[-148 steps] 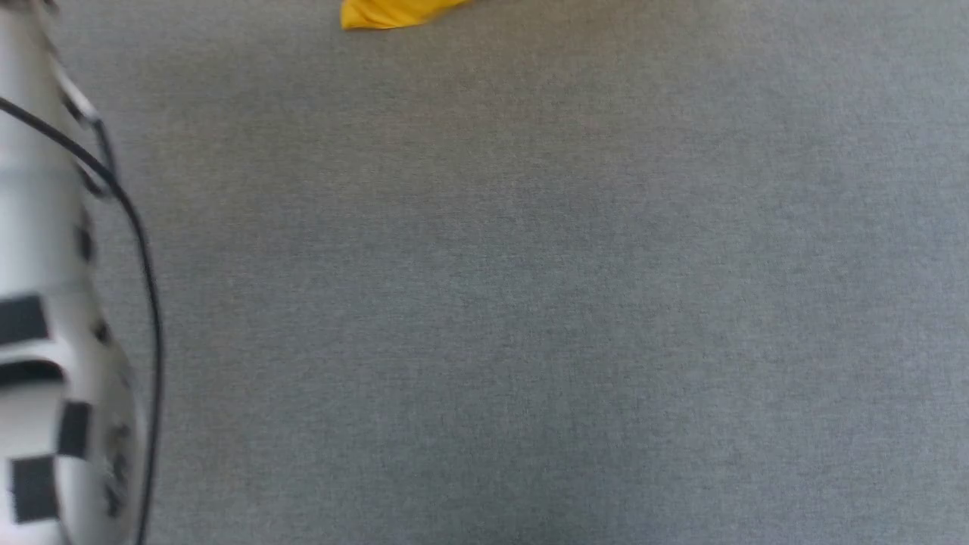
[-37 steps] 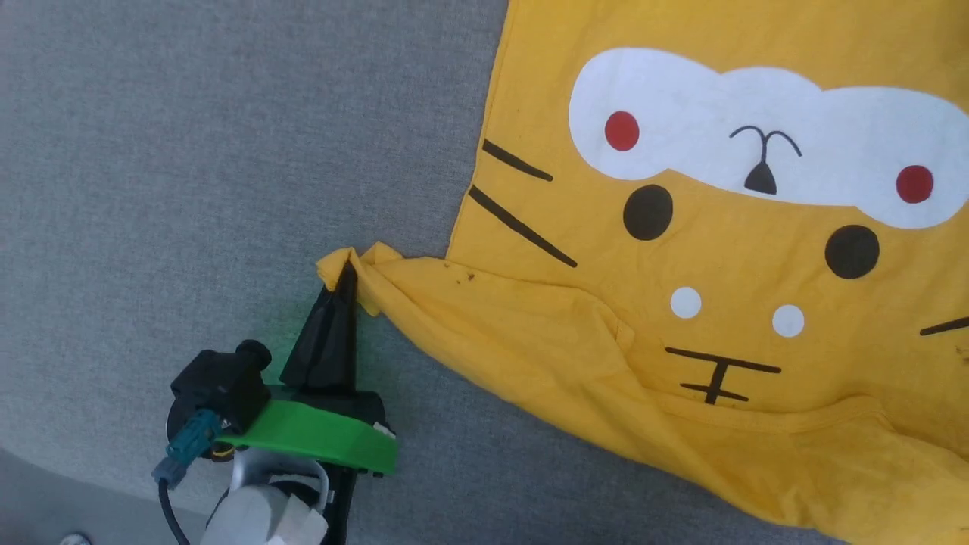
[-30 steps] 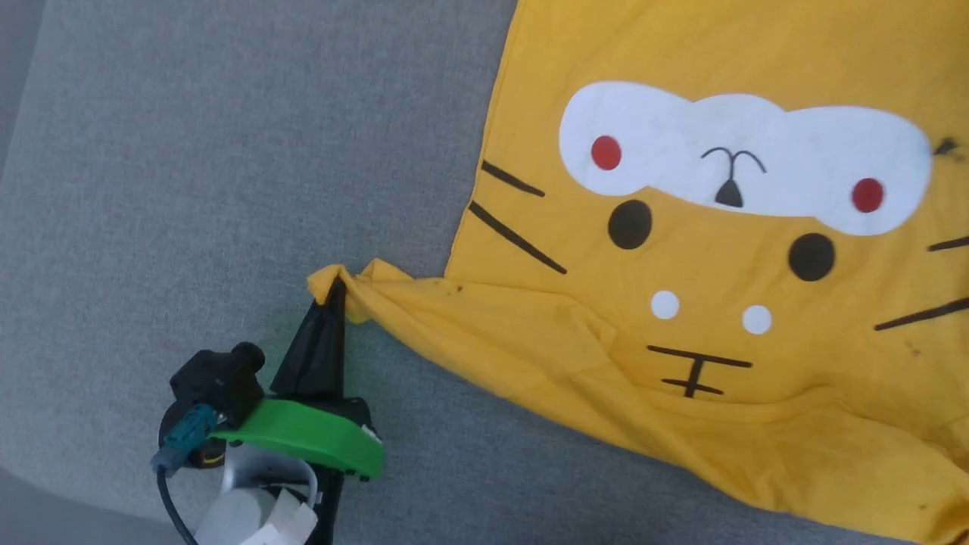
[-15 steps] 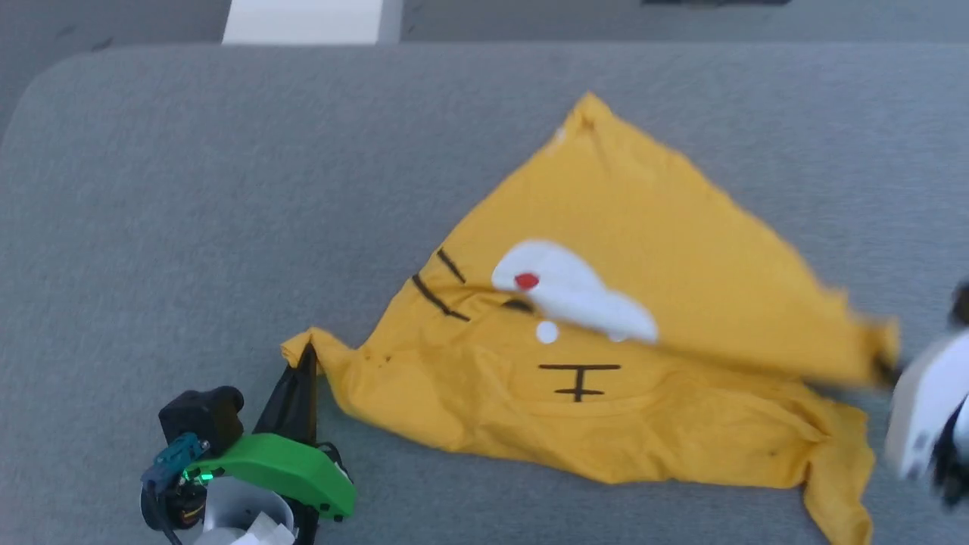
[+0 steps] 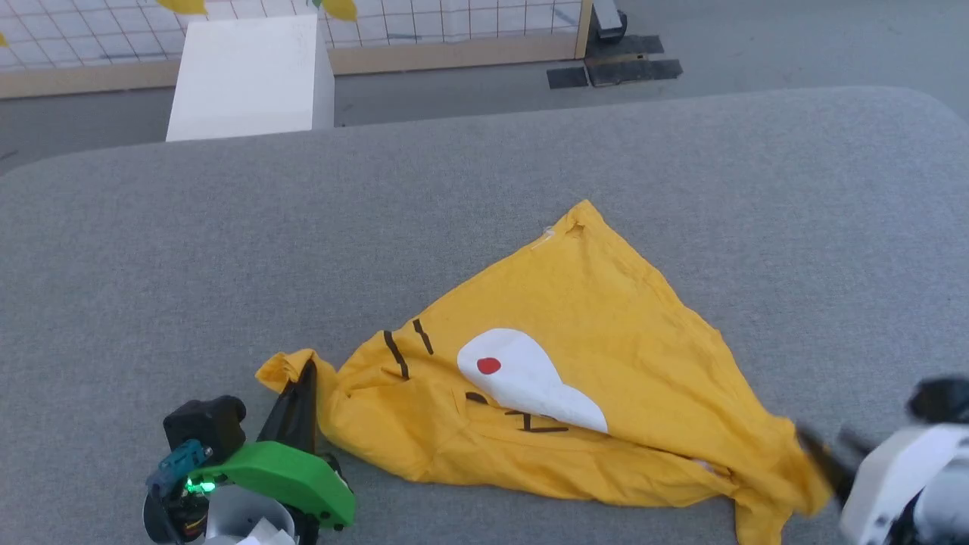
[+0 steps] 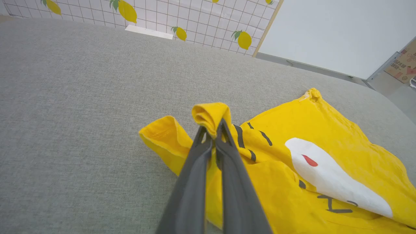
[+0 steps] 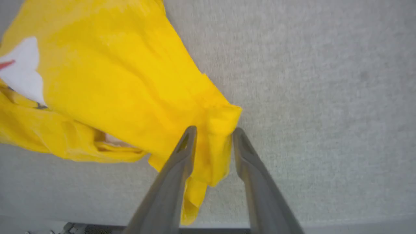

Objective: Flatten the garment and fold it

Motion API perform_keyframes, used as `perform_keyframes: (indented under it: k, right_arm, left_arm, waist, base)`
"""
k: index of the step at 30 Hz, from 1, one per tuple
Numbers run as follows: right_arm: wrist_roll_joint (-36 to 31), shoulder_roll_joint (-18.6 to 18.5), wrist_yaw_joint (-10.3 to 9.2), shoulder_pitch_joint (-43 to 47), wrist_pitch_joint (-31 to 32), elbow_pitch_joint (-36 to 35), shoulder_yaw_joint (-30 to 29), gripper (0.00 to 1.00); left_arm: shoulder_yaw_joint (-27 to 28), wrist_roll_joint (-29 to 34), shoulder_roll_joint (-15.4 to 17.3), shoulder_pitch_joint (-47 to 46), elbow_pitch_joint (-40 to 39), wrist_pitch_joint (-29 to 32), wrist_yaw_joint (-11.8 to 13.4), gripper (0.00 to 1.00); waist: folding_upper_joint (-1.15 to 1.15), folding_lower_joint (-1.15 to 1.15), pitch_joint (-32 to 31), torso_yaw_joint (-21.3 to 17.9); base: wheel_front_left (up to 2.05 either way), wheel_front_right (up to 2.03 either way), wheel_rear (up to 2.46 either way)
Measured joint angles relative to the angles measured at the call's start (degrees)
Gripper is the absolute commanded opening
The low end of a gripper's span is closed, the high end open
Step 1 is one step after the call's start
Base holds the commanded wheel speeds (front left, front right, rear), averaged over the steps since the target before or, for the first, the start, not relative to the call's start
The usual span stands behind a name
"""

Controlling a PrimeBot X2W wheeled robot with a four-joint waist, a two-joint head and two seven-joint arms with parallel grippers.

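The yellow T-shirt point(image 5: 606, 333) lies on the grey table in a rough triangle, its right side folded over most of the print. Part of the white patch point(image 5: 530, 382), the red dot point(image 5: 489, 365) and some black lines still show. My left gripper point(image 5: 305, 372) is at the shirt's left corner. In the left wrist view it point(image 6: 213, 133) is shut on a bunched fold of yellow cloth point(image 6: 209, 113). My right gripper point(image 5: 811, 443), blurred, is at the shirt's right corner. In the right wrist view its fingers point(image 7: 191, 136) stand apart with the yellow corner point(image 7: 214, 130) between them.
The grey padded table point(image 5: 227, 227) stretches wide to the left and beyond the shirt. Behind its rounded far edge stand a white box point(image 5: 250, 76), a wire grid panel with lemon prints point(image 5: 454, 23) and black floor plates point(image 5: 613, 68).
The head camera has pulled back and tilted up. The shirt's right flap has come down over the print, and the right gripper's end has sunk lower. The left gripper keeps its hold.
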Motion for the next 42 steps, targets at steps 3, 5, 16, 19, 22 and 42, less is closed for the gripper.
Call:
perform_keyframes:
  k: [3,5,16,19,22,42]
  right_arm:
    - [0.8,-1.8,0.0,-4.3,-7.8,-4.9,-0.9,1.0]
    - [1.3,-3.3,0.0,-7.7,-11.3,-6.4,-0.2,1.0]
    - [-0.5,-6.2,-0.01,-34.5,-13.9,9.8,12.3,1.0]
    - [-2.5,-6.8,0.0,-41.8,-12.1,16.8,17.5,1.0]
    - [-4.6,-7.6,0.01,-48.0,-10.1,22.8,22.6,1.0]
    - [-3.2,-13.0,-0.03,-63.3,12.0,38.5,42.7,0.0]
  left_arm:
    - [0.0,0.0,0.1,0.2,-0.1,0.0,0.2,0.0]
    - [0.0,0.0,0.2,0.5,-0.3,0.0,0.5,0.0]
    - [-1.2,0.4,0.6,-1.5,-3.4,0.4,0.7,0.0]
    - [-2.0,0.7,0.4,-2.9,-4.0,0.4,0.7,0.0]
    - [-2.7,0.9,-0.4,-3.8,-4.3,0.1,0.7,0.0]
    - [-4.7,1.1,-3.1,-6.6,-0.9,-3.7,0.4,0.0]
  waist:
    - [0.0,0.0,-0.6,-0.1]
    - [0.0,0.0,-0.6,-0.1]
    - [0.0,0.0,4.0,2.4]
    - [0.0,0.0,6.4,3.6]
    - [0.0,0.0,8.8,5.2]
    - [0.0,0.01,19.2,14.1]
  base:
    - [0.0,0.0,0.0]
    - [0.0,0.0,0.0]
    - [0.0,0.0,0.0]
    - [0.0,0.0,0.0]
    - [0.0,0.0,0.0]
    - [0.0,0.0,0.0]
